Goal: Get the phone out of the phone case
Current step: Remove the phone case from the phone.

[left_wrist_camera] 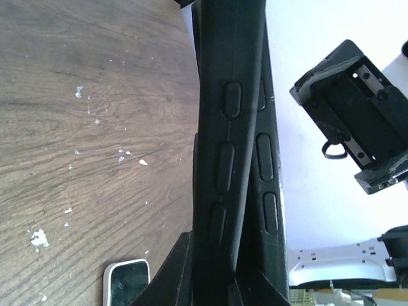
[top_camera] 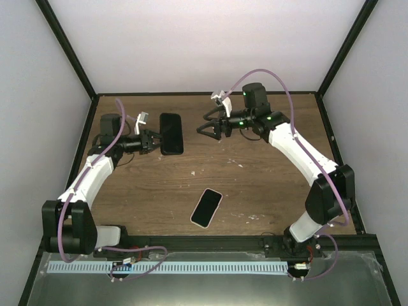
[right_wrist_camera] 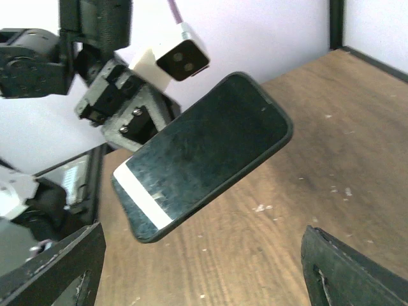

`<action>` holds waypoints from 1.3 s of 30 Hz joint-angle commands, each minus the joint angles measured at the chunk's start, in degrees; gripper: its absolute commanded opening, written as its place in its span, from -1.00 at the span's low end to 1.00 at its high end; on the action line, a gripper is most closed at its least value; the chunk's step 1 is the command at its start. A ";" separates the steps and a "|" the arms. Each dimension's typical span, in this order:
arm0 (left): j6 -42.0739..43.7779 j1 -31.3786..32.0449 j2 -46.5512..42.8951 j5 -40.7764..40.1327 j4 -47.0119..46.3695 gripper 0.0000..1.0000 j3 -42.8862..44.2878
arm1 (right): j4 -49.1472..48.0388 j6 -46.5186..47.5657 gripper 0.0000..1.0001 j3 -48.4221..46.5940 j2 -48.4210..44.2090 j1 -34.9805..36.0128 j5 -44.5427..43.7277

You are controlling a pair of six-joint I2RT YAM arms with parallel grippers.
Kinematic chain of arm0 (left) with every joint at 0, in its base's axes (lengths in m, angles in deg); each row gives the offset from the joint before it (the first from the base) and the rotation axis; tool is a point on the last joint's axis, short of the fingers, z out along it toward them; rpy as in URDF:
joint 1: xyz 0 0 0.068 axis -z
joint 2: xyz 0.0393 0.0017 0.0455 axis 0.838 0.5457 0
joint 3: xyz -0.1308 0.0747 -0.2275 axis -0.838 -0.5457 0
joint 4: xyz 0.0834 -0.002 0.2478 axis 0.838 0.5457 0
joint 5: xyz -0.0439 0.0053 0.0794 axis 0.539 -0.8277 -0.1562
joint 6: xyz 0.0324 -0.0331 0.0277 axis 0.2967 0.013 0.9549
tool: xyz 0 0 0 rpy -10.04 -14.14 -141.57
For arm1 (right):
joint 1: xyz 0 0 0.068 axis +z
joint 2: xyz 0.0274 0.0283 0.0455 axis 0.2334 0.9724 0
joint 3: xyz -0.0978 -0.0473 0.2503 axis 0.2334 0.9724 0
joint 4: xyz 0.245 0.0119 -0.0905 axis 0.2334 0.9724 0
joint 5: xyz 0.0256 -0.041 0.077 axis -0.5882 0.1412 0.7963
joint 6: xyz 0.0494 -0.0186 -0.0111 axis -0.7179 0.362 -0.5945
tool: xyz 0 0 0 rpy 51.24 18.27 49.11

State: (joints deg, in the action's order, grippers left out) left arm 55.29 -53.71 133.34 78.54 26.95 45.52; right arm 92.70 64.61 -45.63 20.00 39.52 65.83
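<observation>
My left gripper [top_camera: 155, 141] is shut on the edge of the black phone case [top_camera: 171, 134] and holds it in the air above the table's far left. The left wrist view shows the case edge-on [left_wrist_camera: 233, 146] between the jaws. The right wrist view shows its broad dark face [right_wrist_camera: 204, 153], tilted. Another phone [top_camera: 206, 208], white-rimmed with a dark screen, lies flat on the table in the near middle, apart from the one in the case; its corner shows in the left wrist view [left_wrist_camera: 127, 284]. My right gripper [top_camera: 207, 131] is open and empty, in the air just right of the case.
The wooden table [top_camera: 255, 185] has pale specks on it. Black frame posts and white walls enclose the back and sides. The right gripper [left_wrist_camera: 357, 121] shows in the left wrist view beyond the case.
</observation>
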 commanded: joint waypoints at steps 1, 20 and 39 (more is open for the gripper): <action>-4.89 -0.50 0.36 2.10 -4.62 -1.00 -0.07 | -4.36 1.30 0.64 0.72 -2.34 2.52 -11.68; -12.56 -1.99 0.59 3.75 -7.76 -1.00 -1.76 | -12.73 18.96 0.62 3.12 -2.99 22.84 -46.02; -15.43 -1.99 2.35 5.36 -8.41 -1.00 -1.42 | -19.45 28.99 0.47 6.25 1.42 30.12 -58.37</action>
State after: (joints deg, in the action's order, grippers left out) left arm 40.54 -55.52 135.62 81.27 21.55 43.58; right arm 74.63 91.80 -40.32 20.63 68.85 9.09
